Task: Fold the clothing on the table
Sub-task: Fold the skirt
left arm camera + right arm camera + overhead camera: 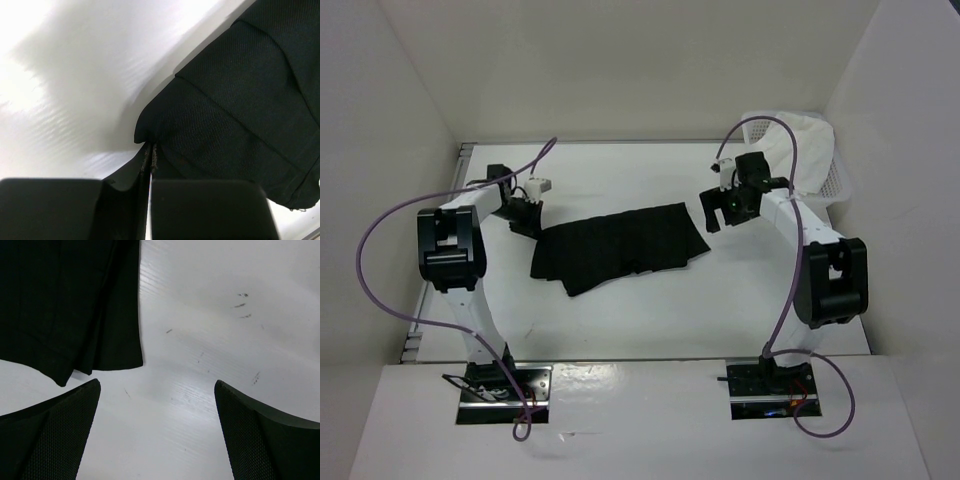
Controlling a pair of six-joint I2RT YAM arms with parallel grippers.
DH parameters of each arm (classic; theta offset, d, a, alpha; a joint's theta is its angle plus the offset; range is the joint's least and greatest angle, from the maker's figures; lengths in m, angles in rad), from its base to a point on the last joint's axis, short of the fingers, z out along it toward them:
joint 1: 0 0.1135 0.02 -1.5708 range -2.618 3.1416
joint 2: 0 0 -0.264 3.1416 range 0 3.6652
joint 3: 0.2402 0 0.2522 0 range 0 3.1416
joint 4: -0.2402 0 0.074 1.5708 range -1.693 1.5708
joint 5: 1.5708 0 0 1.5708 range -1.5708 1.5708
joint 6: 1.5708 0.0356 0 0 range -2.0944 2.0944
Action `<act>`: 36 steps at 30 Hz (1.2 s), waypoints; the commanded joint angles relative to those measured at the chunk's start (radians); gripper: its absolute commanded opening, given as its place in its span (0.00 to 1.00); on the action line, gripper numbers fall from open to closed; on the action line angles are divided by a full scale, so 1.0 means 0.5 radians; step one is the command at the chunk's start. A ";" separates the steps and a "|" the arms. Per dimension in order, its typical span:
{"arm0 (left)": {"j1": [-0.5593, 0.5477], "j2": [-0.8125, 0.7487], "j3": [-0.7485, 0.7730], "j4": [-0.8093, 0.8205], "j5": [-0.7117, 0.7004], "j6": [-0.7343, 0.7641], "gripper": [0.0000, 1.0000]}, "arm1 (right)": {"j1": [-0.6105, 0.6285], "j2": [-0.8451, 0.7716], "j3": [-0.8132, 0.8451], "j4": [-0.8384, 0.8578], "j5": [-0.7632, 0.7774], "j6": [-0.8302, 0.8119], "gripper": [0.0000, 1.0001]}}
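White-walled bay, white table (650, 320), grey rail on the left edge. Far right corner: white mesh basket (832, 182) with a white cloth (808, 128) in it. Not part of the job.

Black pleated skirt (620, 245) lies flat mid-table, roughly centred between the arms, long axis left to right, slightly skewed. Some edge wrinkling near the front. It already looks folded over, with offset layers at the ends.

Left gripper (530, 226): down at the skirt's far-left corner, jaws closed. In the left wrist view the fingers meet with the fabric corner bunched right at the tips, so I read that as a pinch on the corner. How much cloth is in the bite I can't tell; it looks thin.

Right gripper (712, 216): jaws wide, holding nothing. It hovers just off the skirt's right edge. The right wrist view shows bare table between the fingers (65, 430) and the skirt corner just ahead to one side.

Step, my read: grasp phase of the next fold. One corner is taken, the other isn't.

Next move needs:
- right arm over its own corner, down to the table, close on the edge layer
- then both lift together and carry across, keeping the fabric taut
- risk: thin pleated fabric slipping out of the left pinch on lift
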 commanded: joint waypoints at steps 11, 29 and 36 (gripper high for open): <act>0.163 -0.135 -0.215 0.019 -0.006 -0.059 0.00 | 0.146 0.378 0.303 -0.149 -0.340 0.127 0.98; 0.182 -0.171 -0.274 -0.018 0.034 -0.077 0.00 | 0.294 0.651 0.343 -0.038 -0.340 0.127 0.99; 0.182 -0.171 -0.274 -0.018 0.053 -0.040 0.00 | 0.217 0.737 0.321 -0.056 -0.680 0.062 0.99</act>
